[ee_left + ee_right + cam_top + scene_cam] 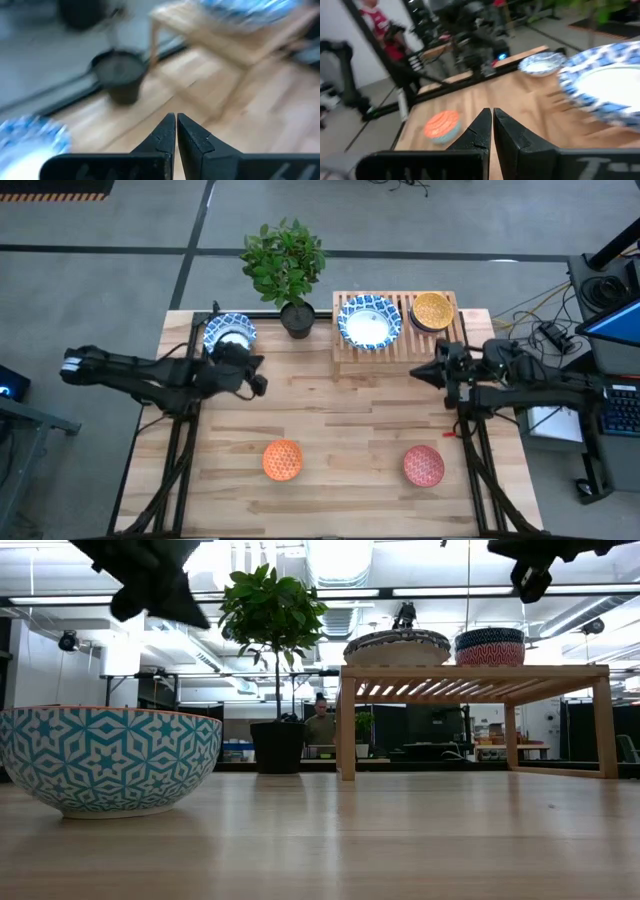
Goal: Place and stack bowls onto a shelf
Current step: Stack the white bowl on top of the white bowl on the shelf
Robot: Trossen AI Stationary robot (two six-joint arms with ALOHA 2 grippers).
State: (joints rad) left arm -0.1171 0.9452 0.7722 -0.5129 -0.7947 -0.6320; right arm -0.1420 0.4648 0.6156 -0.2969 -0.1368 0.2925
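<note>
The slatted wooden shelf (395,345) stands at the table's far right. On it rest a wide blue-and-white bowl (369,321) and a small stack topped by a yellow bowl (432,311). Another blue-and-white bowl (230,333) sits on the table at the far left. An orange bowl (282,460) and a pink-red bowl (423,465) sit near the front edge. My left gripper (262,385) hovers shut just near of the far-left bowl. My right gripper (415,372) hovers shut just near of the shelf's right half. Both are empty and above the table.
A leafy plant in a black pot (297,318) stands between the far-left bowl and the shelf. Bare planks lie across the table's middle (345,420). In the low view the orange bowl (108,758) fills the near left. A person (370,12) shows in the room beyond.
</note>
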